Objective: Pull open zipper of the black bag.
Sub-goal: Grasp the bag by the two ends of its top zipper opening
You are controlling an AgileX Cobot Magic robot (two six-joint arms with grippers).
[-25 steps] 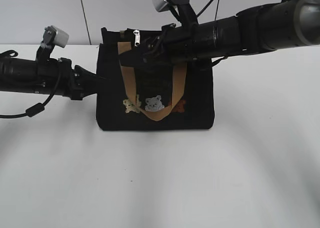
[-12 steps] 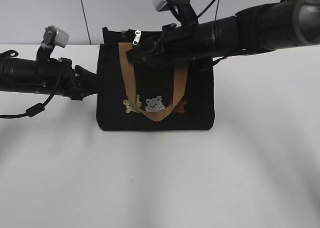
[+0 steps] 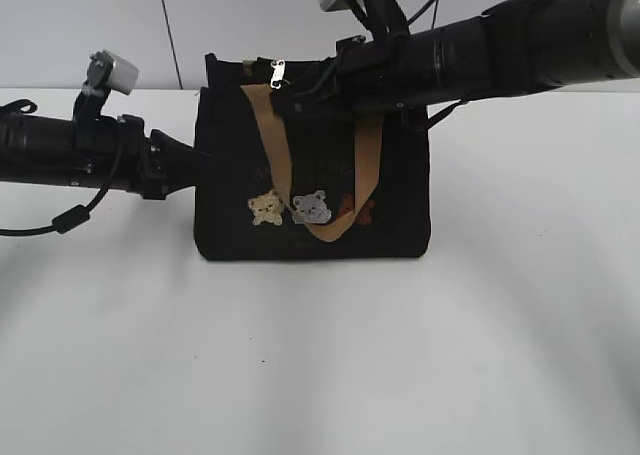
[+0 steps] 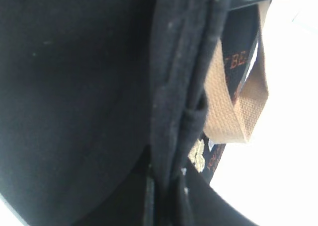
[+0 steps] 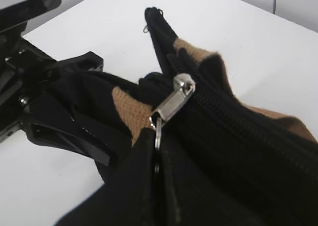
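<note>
Right fingers (image 5: 155, 159) pinch the zipper (image 5: 174, 103) ring, mostly hidden; left fingers (image 3: 196, 155) grip the black bag (image 3: 225, 237).

The only lettering I can make out is on the black bag (image 4: 74, 87). In the left wrist view, orange printed characters sit on its front panel beside the tan strap (image 4: 223, 107); they look like "BE", cut off and blurred. In the exterior view, a faint line of print above the bear pictures (image 3: 310, 207) is too small to read.
</note>
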